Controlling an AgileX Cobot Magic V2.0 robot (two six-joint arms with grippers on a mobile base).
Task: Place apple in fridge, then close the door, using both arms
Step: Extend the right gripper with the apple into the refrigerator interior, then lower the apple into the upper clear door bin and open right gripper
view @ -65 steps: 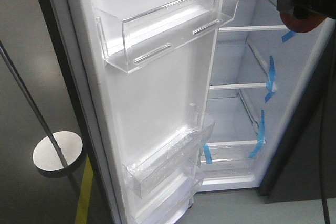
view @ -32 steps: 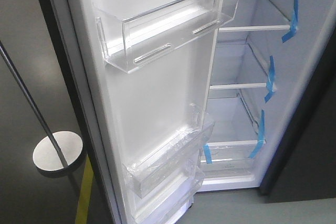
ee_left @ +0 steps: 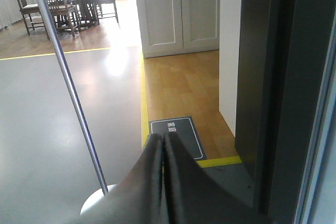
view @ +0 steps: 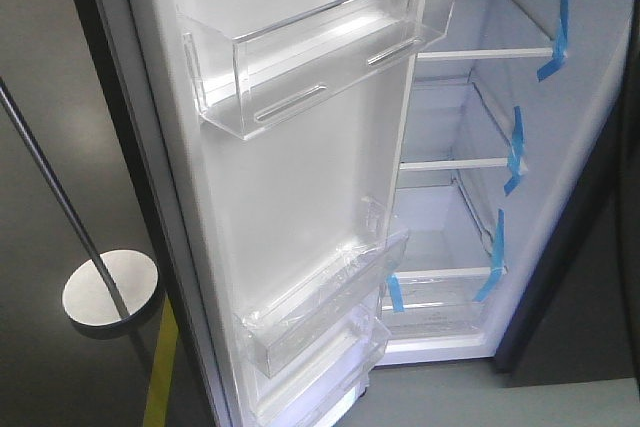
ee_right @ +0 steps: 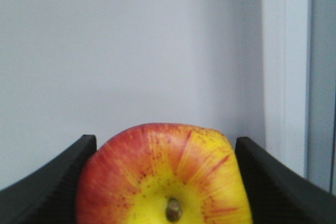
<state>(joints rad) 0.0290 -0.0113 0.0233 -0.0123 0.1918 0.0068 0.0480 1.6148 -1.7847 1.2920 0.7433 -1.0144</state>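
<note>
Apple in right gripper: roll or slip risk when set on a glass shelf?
Probably rolls: the apple looks round, and the glass shelf is flat and smooth. Skin looks smooth, so it may slip in the right gripper.

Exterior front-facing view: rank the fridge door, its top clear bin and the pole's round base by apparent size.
1. fridge door: fills much of the frame, though it is also nearest the camera.
2. top clear bin.
3. round base: clearly the smallest.
</note>
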